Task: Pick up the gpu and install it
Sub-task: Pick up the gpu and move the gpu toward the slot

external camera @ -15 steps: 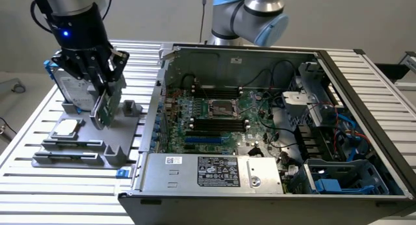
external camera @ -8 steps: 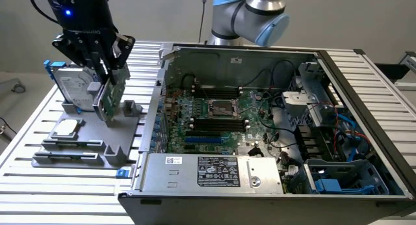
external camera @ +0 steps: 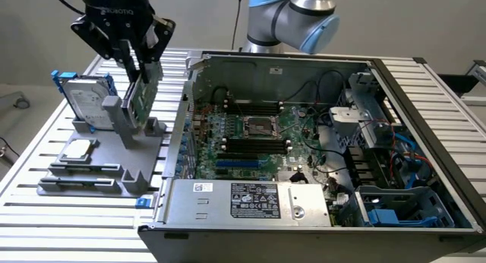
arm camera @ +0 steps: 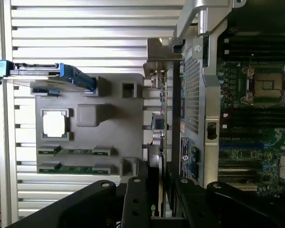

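Claw mine, exterior: pinching gpu top edge, card upright in air, out of grey stand beside open case | wrist: fingers clamp gpu edge-on, between stand and case

Metal, plastic and circuit board

Ribbed bare-metal table, matt grey plastic stand, shiny silver hard drive with blue plastic rails, glossy green motherboard, matt black gripper.
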{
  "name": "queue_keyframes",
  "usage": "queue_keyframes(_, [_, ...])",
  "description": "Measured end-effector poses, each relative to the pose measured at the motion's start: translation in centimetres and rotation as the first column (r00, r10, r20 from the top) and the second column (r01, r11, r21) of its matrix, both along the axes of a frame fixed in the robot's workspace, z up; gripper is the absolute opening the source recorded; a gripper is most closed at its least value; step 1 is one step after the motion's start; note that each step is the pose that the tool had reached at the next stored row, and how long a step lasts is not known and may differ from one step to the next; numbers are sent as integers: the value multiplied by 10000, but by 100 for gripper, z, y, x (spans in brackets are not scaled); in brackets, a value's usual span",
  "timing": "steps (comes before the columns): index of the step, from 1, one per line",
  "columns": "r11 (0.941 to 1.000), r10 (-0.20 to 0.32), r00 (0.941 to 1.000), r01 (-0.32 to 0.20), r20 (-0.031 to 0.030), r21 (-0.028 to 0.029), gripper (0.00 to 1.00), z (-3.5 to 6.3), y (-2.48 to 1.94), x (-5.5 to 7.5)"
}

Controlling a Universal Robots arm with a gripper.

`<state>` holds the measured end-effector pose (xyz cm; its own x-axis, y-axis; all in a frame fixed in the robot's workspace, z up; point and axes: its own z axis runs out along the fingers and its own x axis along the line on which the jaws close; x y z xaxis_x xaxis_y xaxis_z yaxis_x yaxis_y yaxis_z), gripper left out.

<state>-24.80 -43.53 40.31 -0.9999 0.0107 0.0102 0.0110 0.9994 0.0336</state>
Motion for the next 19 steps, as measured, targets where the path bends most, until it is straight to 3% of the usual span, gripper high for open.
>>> queue_keyframes(8, [10000,0,9999,1,-120,77,27,326,-27,360])
queue_keyframes(13, [9999,3,9998,0,-197,106,27,337,-50,587])
queue_keyframes(19, [9999,1,9998,2,-212,105,27,249,-73,860])
